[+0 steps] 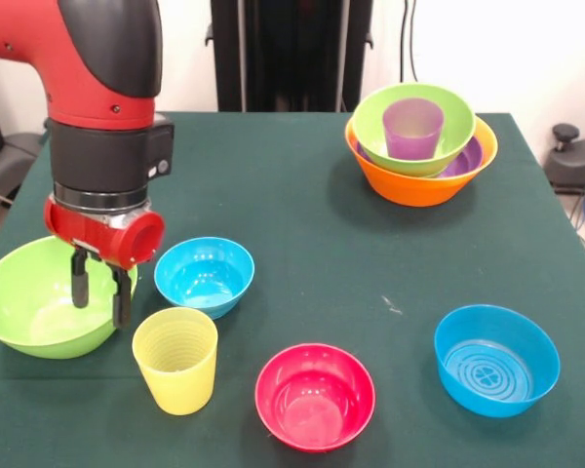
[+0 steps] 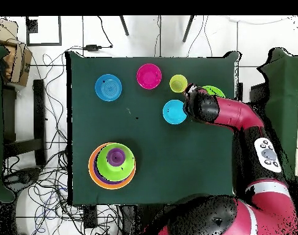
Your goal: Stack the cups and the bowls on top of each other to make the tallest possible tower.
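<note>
Tower point(image 1: 421, 146) at the far right of the surface point(image 1: 312, 224) in the front view: large orange bowl point(image 1: 419, 185) as base, shallow purple bowl point(image 1: 468, 156) nested inside, lime green bowl point(image 1: 414, 146) on top, upright purple cup point(image 1: 412, 128) seated in that green bowl; same pile in the overhead view as concentric rings point(image 2: 112, 165).

Loose pieces across the near half, all upright and open side up: ribbed yellow cup point(image 1: 175, 359) just beside a small blue bowl point(image 1: 205, 275), possibly touching at the rims, hard to tell; pink-red bowl point(image 1: 315, 395) near the front edge, apart from the cup; second blue bowl point(image 1: 496, 359) well off to the right, alone; large lime green bowl point(image 1: 44, 297) at the left edge, partly hidden in the overhead view point(image 2: 213, 92) by the arm.

End effector point(image 1: 99, 292) hanging over the right rim of that left green bowl, between it and the small blue bowl; two dark fingers point(image 1: 80, 278) pointing down, spread apart, clamped on nothing; tips level with the bowl's rim region, contact unclear.

Red and black arm point(image 1: 97, 88) descending from the upper left; seen from above point(image 2: 237, 116) reaching in from the right side.
</note>
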You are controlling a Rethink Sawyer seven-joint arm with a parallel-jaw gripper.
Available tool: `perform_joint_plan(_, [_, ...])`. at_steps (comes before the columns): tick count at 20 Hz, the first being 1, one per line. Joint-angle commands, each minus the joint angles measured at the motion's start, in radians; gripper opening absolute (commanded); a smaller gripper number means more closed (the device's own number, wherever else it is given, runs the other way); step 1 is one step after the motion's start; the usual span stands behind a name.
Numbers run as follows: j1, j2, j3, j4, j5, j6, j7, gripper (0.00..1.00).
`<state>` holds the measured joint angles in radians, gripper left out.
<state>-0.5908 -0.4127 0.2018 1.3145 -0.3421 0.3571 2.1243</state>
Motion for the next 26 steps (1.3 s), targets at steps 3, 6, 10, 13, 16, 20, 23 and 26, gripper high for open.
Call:
perform_joint_plan(3, [-0.010,0.030,0.122,0.059,-0.092,0.000,-0.146,1.00])
perform_joint_plan(6, [-0.014,0.030,0.128,0.057,-0.097,0.004,-0.145,1.00])
perform_joint_plan(10, [-0.018,0.038,0.136,0.052,-0.105,-0.002,-0.140,1.00])
perform_joint_plan(13, [-0.019,0.047,0.142,0.049,-0.110,-0.010,-0.137,1.00])
perform_joint_plan(16, [-0.017,0.052,0.147,0.046,-0.112,-0.019,-0.131,1.00])
perform_joint_plan(20, [-0.024,0.054,0.164,0.048,-0.115,-0.036,-0.131,0.00])
perform_joint_plan(23, [-0.017,0.057,0.173,0.022,-0.104,0.052,-0.178,0.00])
perform_joint_plan(26, [-0.004,0.048,0.160,0.028,-0.102,0.040,-0.147,0.00])
